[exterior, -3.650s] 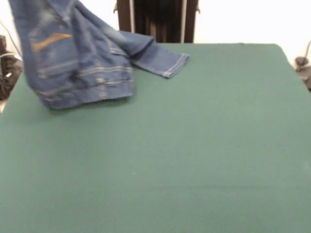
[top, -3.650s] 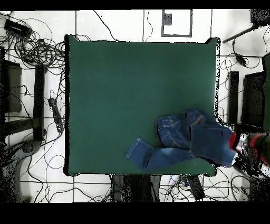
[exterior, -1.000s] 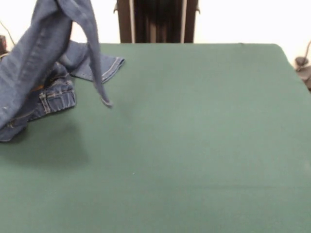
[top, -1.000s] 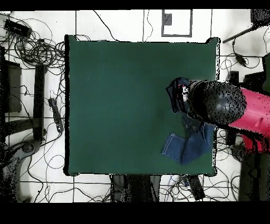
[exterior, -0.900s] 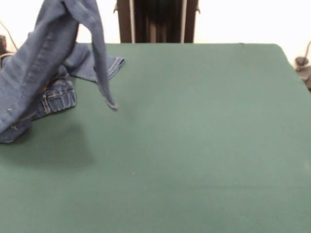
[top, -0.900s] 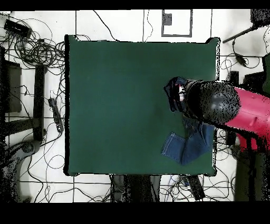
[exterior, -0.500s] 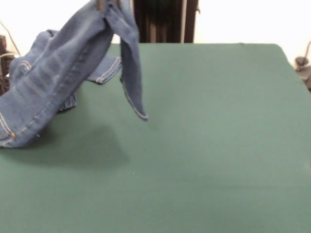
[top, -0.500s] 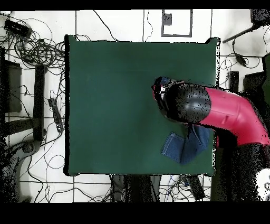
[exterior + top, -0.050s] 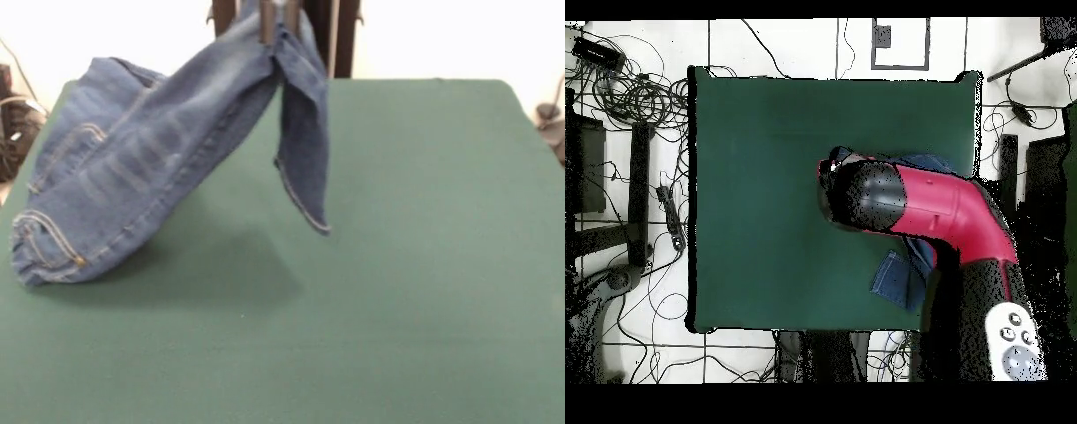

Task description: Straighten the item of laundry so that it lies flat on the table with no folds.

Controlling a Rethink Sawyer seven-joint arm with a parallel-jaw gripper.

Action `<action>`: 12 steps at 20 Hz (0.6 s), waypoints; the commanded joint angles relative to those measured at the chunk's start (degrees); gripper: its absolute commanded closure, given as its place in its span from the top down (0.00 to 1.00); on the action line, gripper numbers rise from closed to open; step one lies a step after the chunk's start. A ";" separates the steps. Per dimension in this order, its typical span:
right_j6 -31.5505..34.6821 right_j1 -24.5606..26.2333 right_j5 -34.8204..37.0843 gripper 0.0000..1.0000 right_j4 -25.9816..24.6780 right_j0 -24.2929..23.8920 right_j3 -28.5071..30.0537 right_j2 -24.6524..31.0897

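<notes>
The item of laundry (image 9: 141, 168), a pair of dark blue jeans with faded patches, hangs pinched at the top of the front view by my gripper (image 9: 277, 22), which is shut on the cloth. From the grip the jeans slope down to the left, and the waistband end (image 9: 44, 252) rests on the table (image 9: 424, 221). One leg (image 9: 303, 150) dangles free, its hem just above the green top. In the overhead view the red arm (image 9: 935, 210) covers the gripper. Only bits of the jeans (image 9: 893, 278) show around the arm, over the table (image 9: 765, 150).
Cables and dark equipment (image 9: 635, 100) lie on the floor around the table, also at the left edge of the front view (image 9: 13, 124). The table's far edge (image 9: 415, 81) runs just behind the held cloth.
The gripper has carried the jeans from the table's side edge toward its middle. The body of the jeans has been dragged further onto the table, and the hanging leg has swung along.
</notes>
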 commanded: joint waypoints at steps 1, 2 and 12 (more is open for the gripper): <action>19.06 3.37 -6.60 0.00 3.94 4.36 6.81 -1.40; 18.83 3.71 -7.10 0.00 3.80 4.38 6.61 -1.71; 12.67 7.08 -10.78 0.00 2.51 0.19 5.70 -0.84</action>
